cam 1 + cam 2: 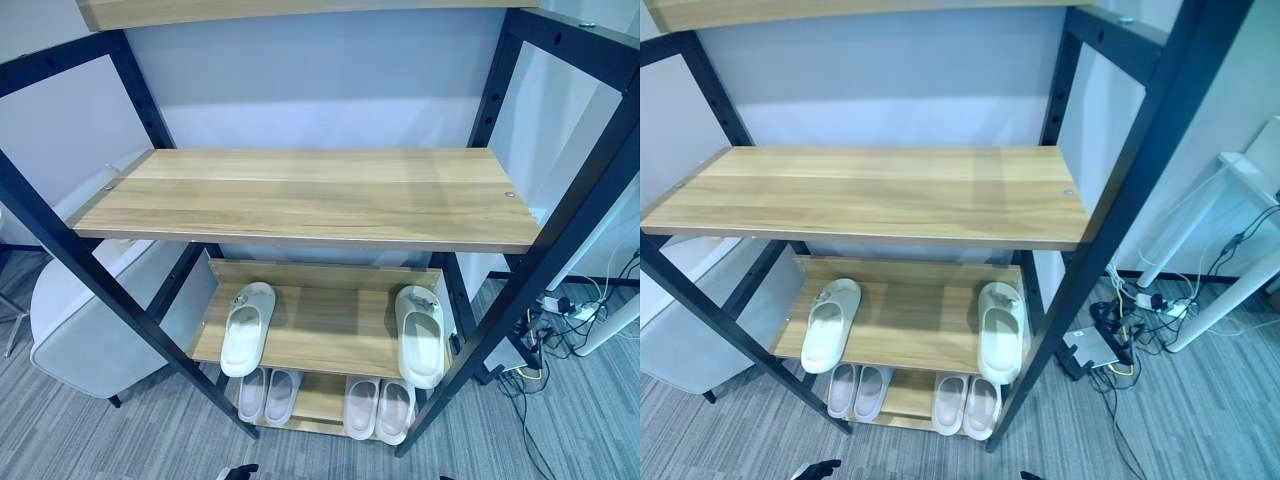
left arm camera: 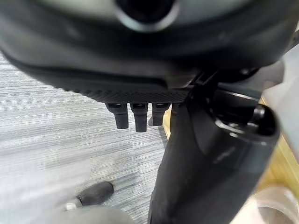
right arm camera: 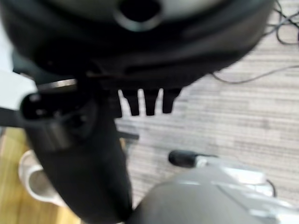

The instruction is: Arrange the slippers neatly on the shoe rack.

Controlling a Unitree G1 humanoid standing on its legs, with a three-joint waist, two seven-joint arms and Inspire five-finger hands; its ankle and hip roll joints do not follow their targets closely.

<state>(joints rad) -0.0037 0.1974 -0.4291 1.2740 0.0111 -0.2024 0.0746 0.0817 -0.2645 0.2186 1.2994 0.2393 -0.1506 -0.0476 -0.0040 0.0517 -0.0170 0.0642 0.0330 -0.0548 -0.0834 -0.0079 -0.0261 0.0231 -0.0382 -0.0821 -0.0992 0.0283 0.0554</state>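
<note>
The shoe rack (image 1: 310,205) has a black frame and wooden shelves. On its second shelf from the bottom lie two white slippers, far apart: one (image 1: 247,327) at the left end, the other (image 1: 421,335) at the right end, toes pointing inward to the wall. The right one's heel juts over the shelf's front edge. My left hand (image 2: 135,116) hangs over the grey carpet with straight fingers, holding nothing. My right hand (image 3: 145,103) also hangs open and empty, with a white slipper (image 3: 35,182) showing past its thumb.
The bottom shelf holds two pairs of pale pink slippers (image 1: 267,393) (image 1: 379,408). The wide upper shelf (image 1: 320,190) is bare. A grey seat (image 1: 90,330) stands left of the rack. Cables and a power strip (image 1: 1095,345) lie on the floor at the right.
</note>
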